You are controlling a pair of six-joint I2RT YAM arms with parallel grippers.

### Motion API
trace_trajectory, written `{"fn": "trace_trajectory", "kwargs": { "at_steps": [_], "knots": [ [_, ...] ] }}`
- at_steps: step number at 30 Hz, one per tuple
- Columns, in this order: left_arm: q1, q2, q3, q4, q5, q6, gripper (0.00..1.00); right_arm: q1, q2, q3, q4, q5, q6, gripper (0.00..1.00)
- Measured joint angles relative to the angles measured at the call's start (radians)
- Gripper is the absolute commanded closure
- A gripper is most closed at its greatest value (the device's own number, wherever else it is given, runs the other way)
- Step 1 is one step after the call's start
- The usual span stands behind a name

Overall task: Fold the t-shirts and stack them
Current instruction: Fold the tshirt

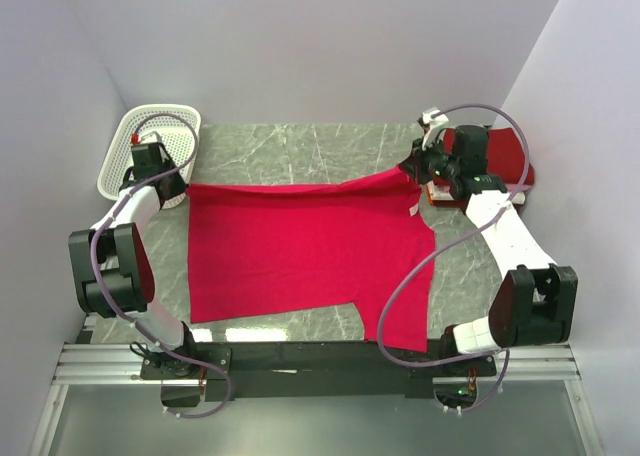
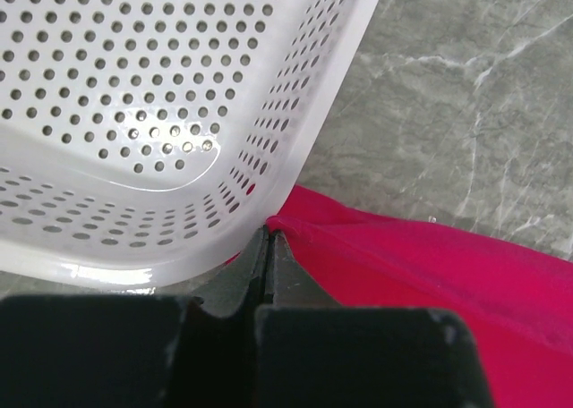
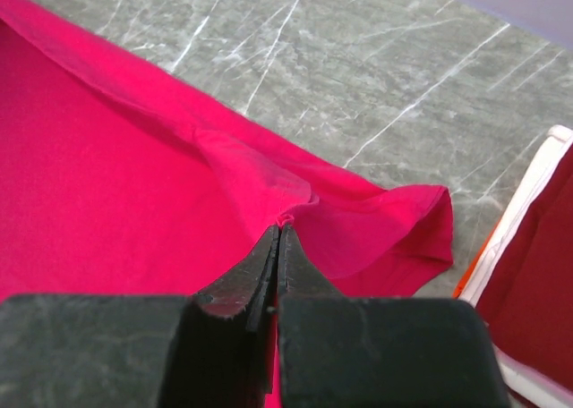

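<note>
The bright pinkish-red cloth t-shirt (image 1: 300, 246) lies spread across the middle of the top view. Its long axis runs left to right. Both short sleeves sit at the right end, one at the upper right corner and one hanging off the lower right toward the bottom of the frame, so the shoulder end points right and the straight hem faces left.

Its upper edge is drawn taut in a nearly straight line between the two arms. The left gripper (image 1: 183, 188) is clamped on the shirt's upper left corner. In the left wrist view its jaws are pressed together on a small peak of red cloth, just beside the rim of the white perforated plastic basket (image 2: 134, 113). The right gripper (image 1: 416, 172) pinches the upper right part. In the right wrist view the closed jaws hold a raised fold next to the open sleeve cuff.

The darker crimson t-shirt (image 1: 505, 156) lies folded at the right edge of the top view, behind the right arm. In the right wrist view a strip of white cloth (image 3: 528, 193) shows along its edge.

The grey-green marble-patterned tabletop (image 1: 300, 151) carries everything, enclosed by plain pale walls (image 1: 320, 46). The basket stands in the upper left corner.
</note>
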Motion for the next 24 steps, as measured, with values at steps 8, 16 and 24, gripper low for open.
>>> {"fn": "trace_trajectory", "kwargs": {
  "at_steps": [8,16,24],
  "knots": [
    [-0.001,-0.002,-0.011,-0.031,-0.019,0.004,1.00,0.000,-0.059,-0.050,-0.001,-0.001,-0.011,1.00],
    [0.000,-0.002,-0.028,-0.072,-0.048,0.018,1.00,0.000,-0.063,-0.070,-0.003,-0.003,-0.011,1.00],
    [-0.001,-0.002,-0.037,-0.109,-0.049,0.018,1.00,0.000,-0.071,-0.099,-0.006,-0.002,-0.015,1.00]
  ]
}}
